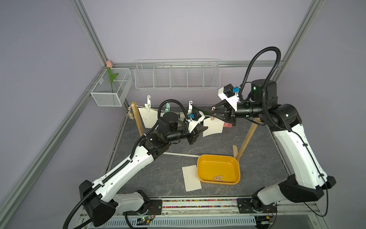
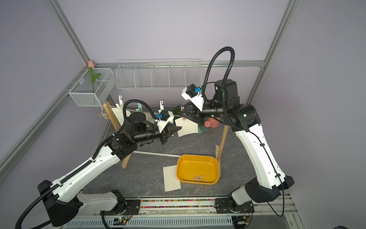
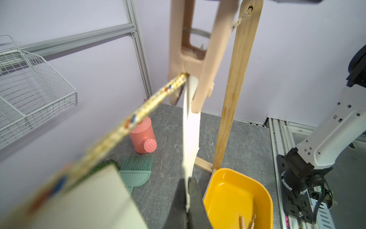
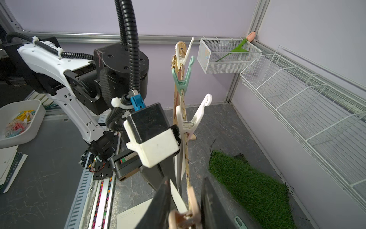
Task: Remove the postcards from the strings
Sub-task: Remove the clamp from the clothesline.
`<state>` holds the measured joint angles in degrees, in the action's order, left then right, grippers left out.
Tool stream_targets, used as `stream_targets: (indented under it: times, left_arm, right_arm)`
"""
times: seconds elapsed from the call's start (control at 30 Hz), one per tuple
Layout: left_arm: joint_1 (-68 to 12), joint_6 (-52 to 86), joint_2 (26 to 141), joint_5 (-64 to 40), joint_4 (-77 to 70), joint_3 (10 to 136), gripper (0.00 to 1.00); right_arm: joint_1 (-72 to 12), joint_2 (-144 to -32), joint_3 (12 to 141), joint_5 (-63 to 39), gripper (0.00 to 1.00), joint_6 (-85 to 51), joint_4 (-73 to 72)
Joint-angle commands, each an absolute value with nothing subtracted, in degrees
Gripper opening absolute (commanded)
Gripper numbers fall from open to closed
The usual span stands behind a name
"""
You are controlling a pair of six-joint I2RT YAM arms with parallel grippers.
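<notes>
While on string (image 3: 138, 116), postcard (image 3: 190, 134) between fingers (image 3: 198, 206).

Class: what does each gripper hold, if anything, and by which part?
Left gripper pinches a hanging postcard by its left side edge. Right gripper squeezes the beige clothespin on that card by its upper end.

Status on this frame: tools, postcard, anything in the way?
Left tool shut on hanging postcard, left side edge. Right tool shut on peach clothespin pinning it to string. Postcard not yet free.
</notes>
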<state>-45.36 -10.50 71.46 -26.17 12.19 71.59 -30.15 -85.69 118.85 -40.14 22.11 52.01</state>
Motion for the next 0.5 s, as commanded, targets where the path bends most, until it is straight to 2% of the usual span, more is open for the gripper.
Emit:
stream_targets:
  times: [0.0,0.47]
  left_arm:
    - [-45.09,-10.11,70.29,-27.93,13.64,71.39,0.00]
    - [-45.79,-10.22,67.90,-30.29,17.99,68.76,0.00]
  right_arm:
    - [-30.41,-84.35,118.93,-39.23,0.26,20.35,47.51]
    - [-30.03,-81.23,119.35,-30.76,0.26,15.06,39.55]
